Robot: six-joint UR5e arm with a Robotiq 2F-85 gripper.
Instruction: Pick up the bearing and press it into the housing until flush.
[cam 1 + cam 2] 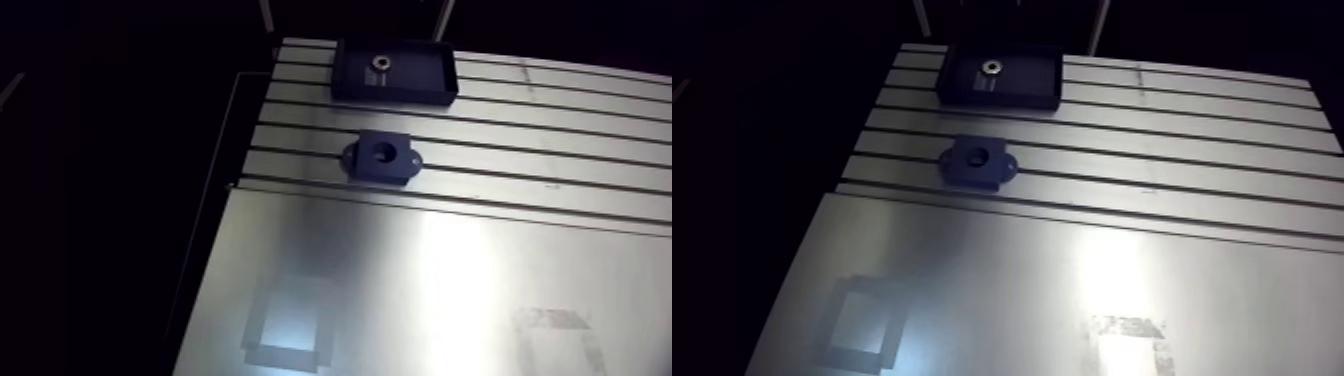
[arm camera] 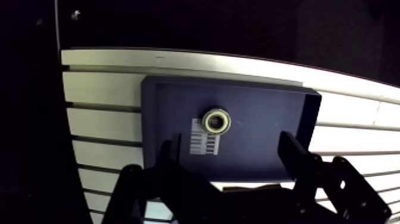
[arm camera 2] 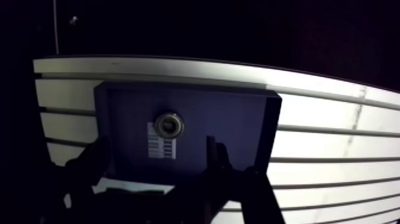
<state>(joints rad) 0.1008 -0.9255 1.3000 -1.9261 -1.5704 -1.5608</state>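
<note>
Above the tray (image 2: 313,110), our gripper (image 2: 232,161) hangs with its two fingers (image 2: 169,156) spread wide and nothing between them. Reading across the wrist view, we meet one dark finger, then a white barcode label (image 2: 204,143) stuck to the tray floor. The bearing (image 2: 216,120) comes next, lying flat and touching the label's corner, and after it the second finger and the tray's short wall. The bearing lies ahead of the fingers, not yet between them, and nearer one short wall of the tray than the other.

In the arm view the tray rests at the far edge of the table (image 1: 560,150), close to a far corner. The housing (image 1: 383,158) sits apart from it, a few slots nearer, with its round bore facing up and empty.

We judge the step in hand to be the approach for the pick. To do it well, we would bring the open fingers forward until the ring sits midway between them. We would then descend straight and close on its outer rim, clear of the tray walls. Held level, the bearing should meet the bore squarely instead of cocking at the lip.
</note>
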